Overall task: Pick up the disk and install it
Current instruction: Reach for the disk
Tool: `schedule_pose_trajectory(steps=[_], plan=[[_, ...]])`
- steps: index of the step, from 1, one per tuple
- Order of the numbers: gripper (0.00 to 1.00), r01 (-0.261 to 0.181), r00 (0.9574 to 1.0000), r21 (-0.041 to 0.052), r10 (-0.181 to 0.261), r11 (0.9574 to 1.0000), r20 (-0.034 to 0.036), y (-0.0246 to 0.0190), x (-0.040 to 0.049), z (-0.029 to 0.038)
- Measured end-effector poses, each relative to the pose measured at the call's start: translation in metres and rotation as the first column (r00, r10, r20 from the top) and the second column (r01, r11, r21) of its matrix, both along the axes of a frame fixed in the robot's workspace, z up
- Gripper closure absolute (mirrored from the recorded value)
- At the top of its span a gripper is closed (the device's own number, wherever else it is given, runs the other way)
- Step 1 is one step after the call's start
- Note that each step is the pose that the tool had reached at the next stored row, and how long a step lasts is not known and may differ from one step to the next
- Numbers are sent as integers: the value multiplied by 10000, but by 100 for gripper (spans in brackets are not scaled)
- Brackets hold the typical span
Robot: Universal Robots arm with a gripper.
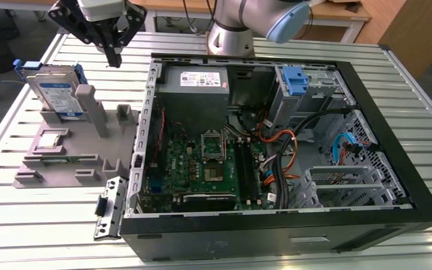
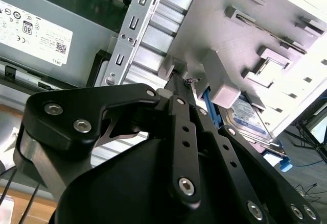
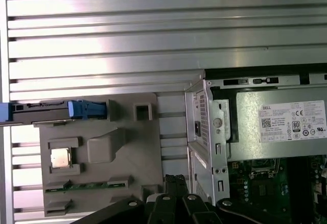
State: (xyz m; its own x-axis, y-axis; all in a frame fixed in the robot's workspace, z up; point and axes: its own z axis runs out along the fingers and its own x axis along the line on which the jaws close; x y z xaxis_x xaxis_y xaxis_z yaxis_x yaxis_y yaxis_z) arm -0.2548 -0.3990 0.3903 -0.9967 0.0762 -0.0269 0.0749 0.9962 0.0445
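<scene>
The disk (image 1: 55, 94) is a silver drive with a white-and-blue label and blue rails. It stands on edge in a grey holder (image 1: 73, 146) at the exterior view's left, beside the open computer case (image 1: 276, 146). My gripper (image 1: 115, 58) hangs above the table between the disk and the case, higher than both, shut with nothing between its fingers. In the first wrist view the disk (image 3: 48, 110) shows edge-on at the holder's (image 3: 97, 152) end, apart from my gripper (image 3: 174, 179). In the second wrist view my gripper's (image 2: 180, 81) fingers meet beside the disk (image 2: 249, 116).
Inside the case sit a grey power-supply box (image 1: 193, 84), the motherboard (image 1: 201, 163) and a drive cage with a bare blue bracket (image 1: 294, 80). A small chip (image 1: 49, 140) and a memory stick (image 1: 54, 160) lie in the holder. A loose metal bracket (image 1: 107, 208) lies by the case's front corner.
</scene>
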Motion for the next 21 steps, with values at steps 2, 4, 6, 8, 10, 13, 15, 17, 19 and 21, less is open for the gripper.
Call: schedule_pose_trajectory(steps=[2, 4, 6, 8, 10, 13, 15, 17, 19, 21], plan=[[90, 0, 10000, 0, 0, 10000, 1, 0, -23, 0], [90, 0, 10000, 0, 0, 10000, 1, 0, -38, 0], [90, 0, 10000, 0, 0, 10000, 0, 0, -55, 0], [90, 1, 10000, 0, -1, 10000, 1, 0, -76, -1], [90, 1, 10000, 0, -1, 10000, 1, 0, -96, -1], [90, 0, 10000, 1, 0, 10000, 2, 0, -111, -1], [90, 0, 10000, 0, 0, 10000, 0, 0, -117, 0], [90, 1, 10000, 1, -1, 10000, 2, 0, -119, -1], [90, 0, 10000, 0, 0, 10000, 1, 0, -127, -1], [90, 0, 10000, 1, 0, 10000, 1, 0, -127, -1]])
